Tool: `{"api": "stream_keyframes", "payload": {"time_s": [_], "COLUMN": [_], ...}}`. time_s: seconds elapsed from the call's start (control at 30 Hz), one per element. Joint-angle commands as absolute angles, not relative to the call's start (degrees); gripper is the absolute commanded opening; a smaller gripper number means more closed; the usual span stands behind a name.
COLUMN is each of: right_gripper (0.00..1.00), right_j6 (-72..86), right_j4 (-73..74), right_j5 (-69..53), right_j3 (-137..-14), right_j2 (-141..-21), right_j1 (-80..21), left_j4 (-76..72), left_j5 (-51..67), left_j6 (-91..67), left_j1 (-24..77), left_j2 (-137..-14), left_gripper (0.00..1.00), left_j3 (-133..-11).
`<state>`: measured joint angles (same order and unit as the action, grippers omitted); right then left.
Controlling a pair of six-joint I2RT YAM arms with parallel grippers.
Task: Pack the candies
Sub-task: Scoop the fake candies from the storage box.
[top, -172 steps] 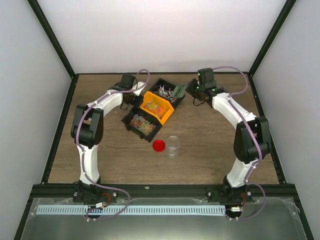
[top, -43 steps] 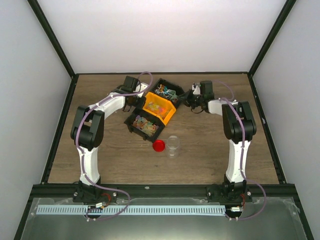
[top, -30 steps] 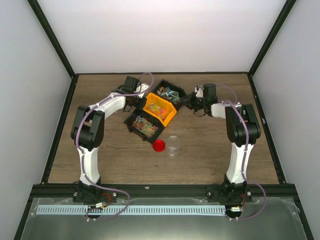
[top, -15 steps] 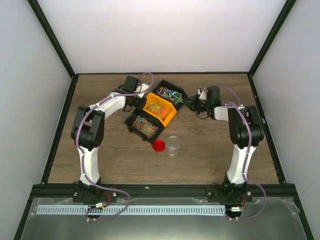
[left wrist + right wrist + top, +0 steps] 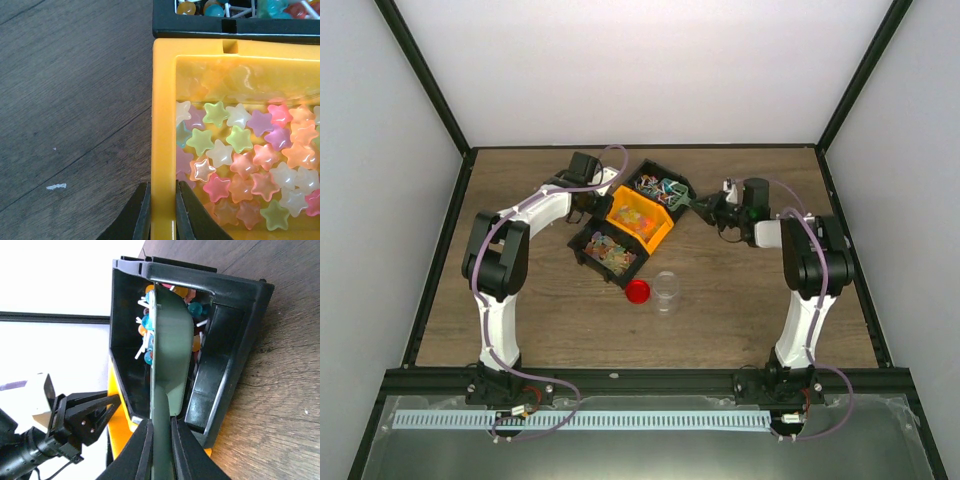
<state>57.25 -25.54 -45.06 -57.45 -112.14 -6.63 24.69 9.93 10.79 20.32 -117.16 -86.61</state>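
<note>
Wooden desk [image 5: 520, 300] shows wide to the left, right and front of three bins huddled at the far middle. A clear jar [image 5: 666, 290] and a red lid [image 5: 638, 291] stand just before them. The candies [image 5: 240, 165] lie in the bins. The left wrist view shows the left gripper [image 5: 161, 189] clenched on the yellow bin [image 5: 162, 100] wall, beside the star sweets. The right wrist view shows the right gripper [image 5: 159, 432] grasping the green scoop [image 5: 171, 340], its blade inside the far black bin [image 5: 225, 355] among stick sweets.

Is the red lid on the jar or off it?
Off. The red lid lies flat on the table beside the clear jar, which stands upright with its top uncovered.
</note>
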Motion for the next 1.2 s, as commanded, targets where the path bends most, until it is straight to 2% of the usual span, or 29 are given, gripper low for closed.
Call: {"api": "stream_keyframes", "payload": {"time_s": [0.0, 0.23, 0.73, 1.17], "right_gripper": [0.01, 0.01, 0.01, 0.01], "right_j6": [63.3, 60.8, 60.0, 64.7], "right_j4": [-35.0, -30.6, -30.9, -40.9], "right_j5": [-55.1, -53.6, -55.1, -59.1], "right_j3": [-54.6, -56.2, -54.6, -49.5], "right_j2": [-110.4, -109.6, -107.3, -106.6], "right_j1": [-6.4, -6.2, -3.8, -1.5], "left_j4": [24.9, 24.8, 25.0, 25.4], "left_j5": [7.3, 7.3, 7.1, 6.9], "left_j6": [9.2, 9.0, 9.0, 8.9], "left_j1": [21.1, 21.1, 21.1, 21.2], "left_j2": [-120.9, -120.9, -121.5, -122.0], "left_gripper": [0.04, 0.04, 0.04, 0.04], "left_j3": [-85.7, -85.5, -85.8, -86.0]}}
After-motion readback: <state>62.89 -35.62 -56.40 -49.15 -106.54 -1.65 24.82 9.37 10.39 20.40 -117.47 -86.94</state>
